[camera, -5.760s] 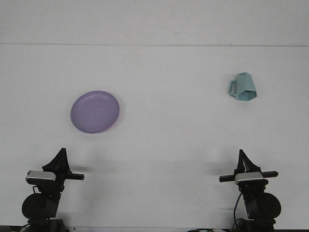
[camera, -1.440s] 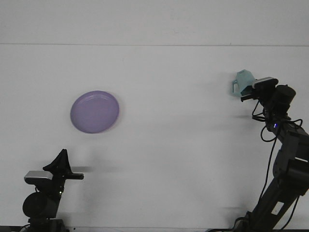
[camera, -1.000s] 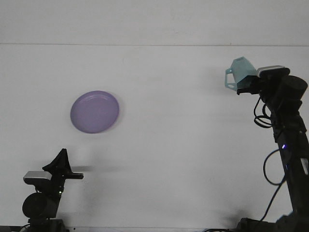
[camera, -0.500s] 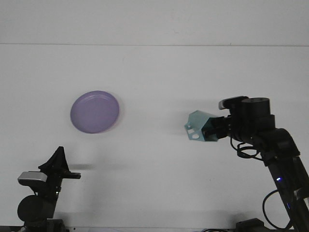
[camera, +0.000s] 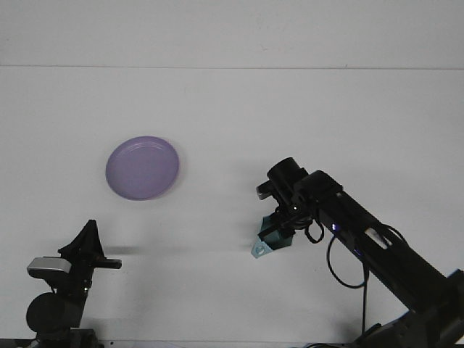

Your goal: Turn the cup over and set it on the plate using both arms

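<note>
The right gripper (camera: 278,230) clamps the faceted teal cup (camera: 270,239) at lower centre, bare table (camera: 232,116) between it and the smooth purple plate (camera: 143,167); the left gripper is closed and empty.

Teal cup (camera: 270,238) low at centre-right, purple plate (camera: 143,167) empty, left

White table (camera: 232,109), plain and matte, filling nearly the whole view. Far edge marked by a thin dark seam running straight across near the top. Beyond it, a pale wall (camera: 232,29), equally bare.
</note>
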